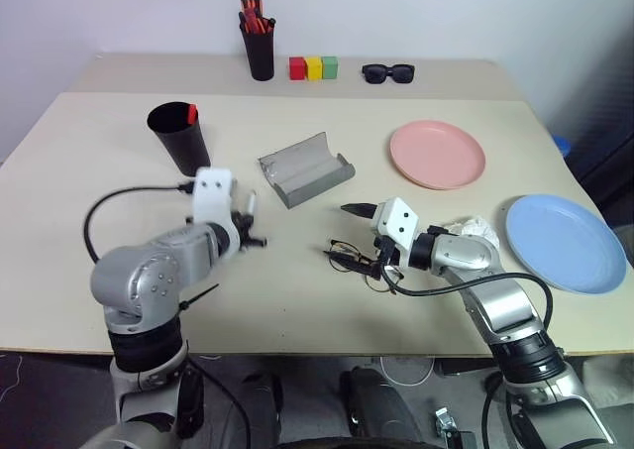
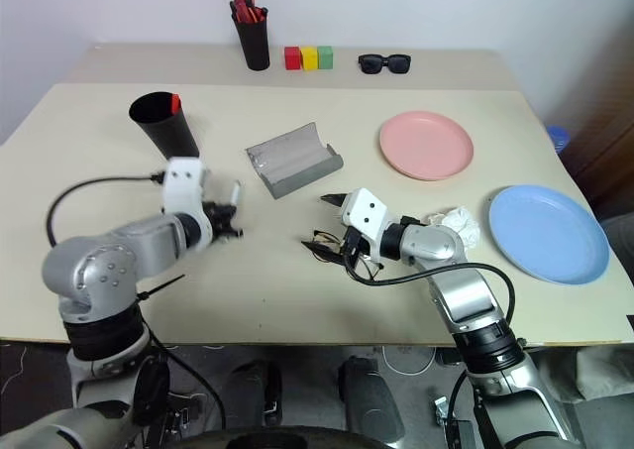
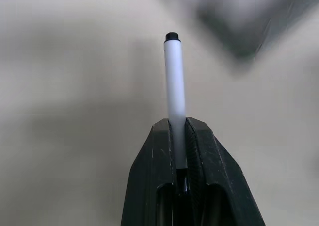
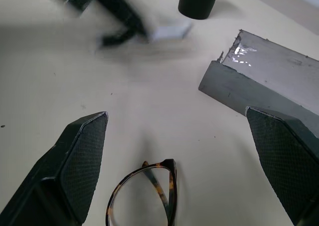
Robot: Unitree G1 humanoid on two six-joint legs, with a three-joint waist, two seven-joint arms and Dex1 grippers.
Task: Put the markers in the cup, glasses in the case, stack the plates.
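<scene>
While the left hand (image 3: 179, 131) clamps the white marker (image 3: 174, 96) just above the counter (image 1: 297, 290) near the black cup (image 1: 180, 137), the right hand (image 4: 179, 171) hovers, fingers apart, over the eyeglasses (image 4: 147, 196) beside the open grey case (image 1: 305, 168).

1. My left gripper (image 3: 180, 131) has black fingers and holds a white marker (image 3: 175, 96) with a black tip.
2. My right gripper (image 4: 182, 161) has black pads (image 4: 82, 158) with a fine cross-hatched texture.
3. The glasses (image 4: 149, 193) show a mottled brown-and-black tortoiseshell frame.
4. The case (image 1: 305, 168) is grey.
5. The cup (image 1: 179, 135) is black, with a red marker end (image 1: 191, 114) showing at its rim.
6. One plate (image 1: 437, 154) is salmon pink, the other plate (image 1: 565, 241) light blue.
7. The table (image 1: 89, 162) is pale beige.
</scene>
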